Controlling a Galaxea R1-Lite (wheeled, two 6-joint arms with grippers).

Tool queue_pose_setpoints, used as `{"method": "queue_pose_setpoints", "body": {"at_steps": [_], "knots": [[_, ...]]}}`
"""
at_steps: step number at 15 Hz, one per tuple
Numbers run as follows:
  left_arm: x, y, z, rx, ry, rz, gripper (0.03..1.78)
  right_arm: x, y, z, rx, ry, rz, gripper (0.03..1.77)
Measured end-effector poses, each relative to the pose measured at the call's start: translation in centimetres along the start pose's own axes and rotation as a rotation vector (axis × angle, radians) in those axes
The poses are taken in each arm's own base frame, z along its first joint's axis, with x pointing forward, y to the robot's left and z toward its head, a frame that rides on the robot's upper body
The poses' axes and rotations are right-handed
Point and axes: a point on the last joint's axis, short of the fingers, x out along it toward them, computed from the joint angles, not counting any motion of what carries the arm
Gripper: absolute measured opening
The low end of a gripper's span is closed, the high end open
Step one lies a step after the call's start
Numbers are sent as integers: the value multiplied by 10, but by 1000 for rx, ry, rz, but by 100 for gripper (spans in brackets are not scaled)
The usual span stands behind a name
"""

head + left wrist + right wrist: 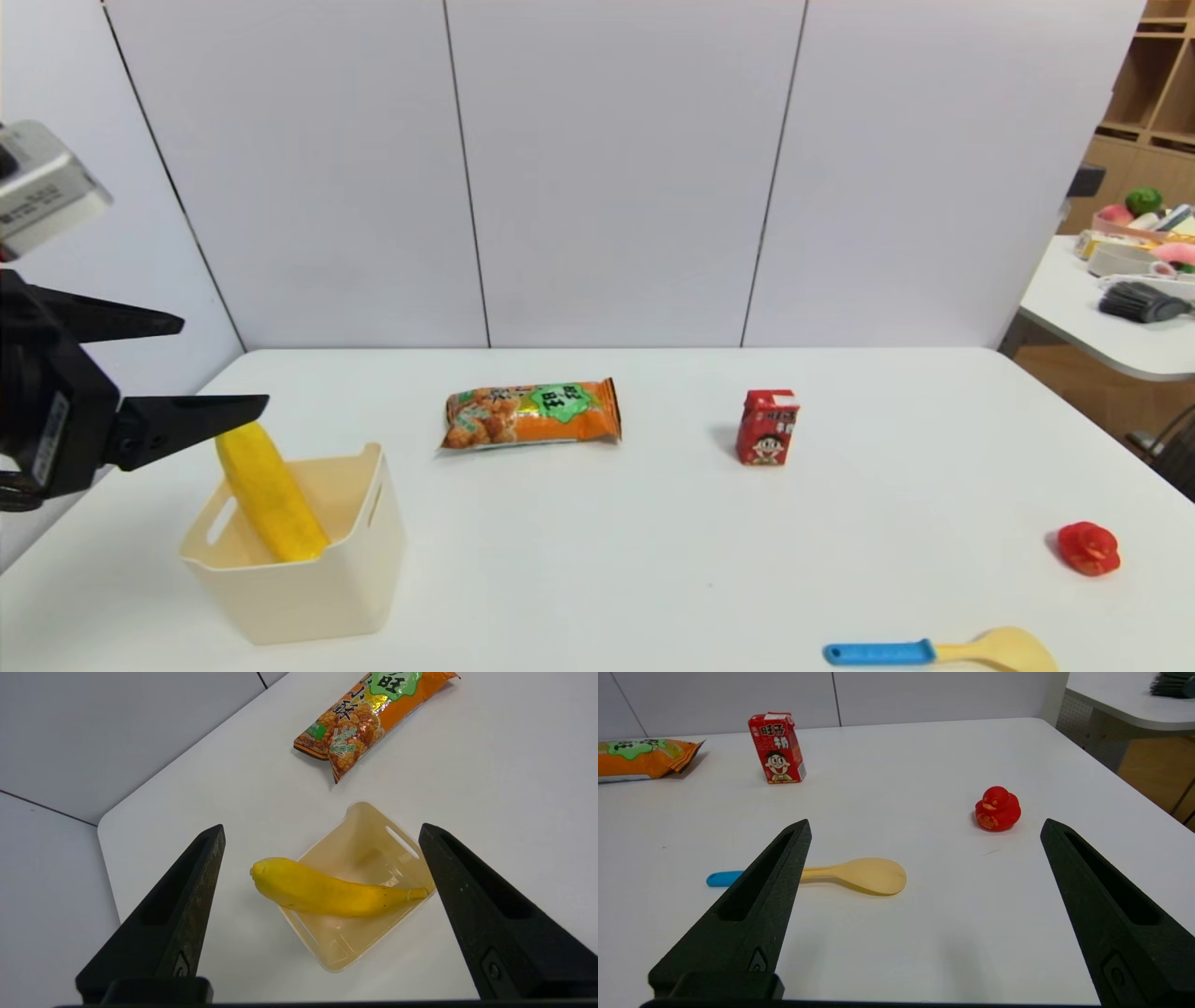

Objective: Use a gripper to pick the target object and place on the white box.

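Observation:
The yellow banana (269,493) (322,889) lies slanted in the cream-white box (308,579) (369,844), stem end down inside, blunt end sticking out over the rim. My left gripper (224,366) (322,833) hangs above and to the left of the box, open, with nothing between its fingers and clear of the banana. My right gripper (924,828) is open over bare table near the front right; it is out of the head view.
An orange snack bag (530,415) lies mid-table and a red drink carton (767,427) stands to its right. A red toy duck (1088,548) (997,809) and a yellow spoon with blue handle (943,651) (859,875) lie near the front right. A second table (1102,327) stands beyond the right edge.

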Motion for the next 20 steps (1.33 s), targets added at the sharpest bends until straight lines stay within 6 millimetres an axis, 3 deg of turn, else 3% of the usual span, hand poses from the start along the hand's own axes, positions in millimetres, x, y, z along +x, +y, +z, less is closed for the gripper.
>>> {"method": "queue_pose_setpoints", "body": {"at_steps": [5, 9, 12, 20], "knots": [[-58, -14, -24, -79, -132, 76, 161, 0, 0, 0, -1, 0, 0, 170], [-85, -27, -56, -131, -226, 202, 164, 0, 0, 0, 0, 0, 0, 170], [-86, -41, -89, -174, -262, 301, 166, 0, 0, 0, 0, 0, 0, 170], [-60, -84, -190, -225, -301, 328, 169, 0, 0, 0, 0, 0, 0, 170]]}}
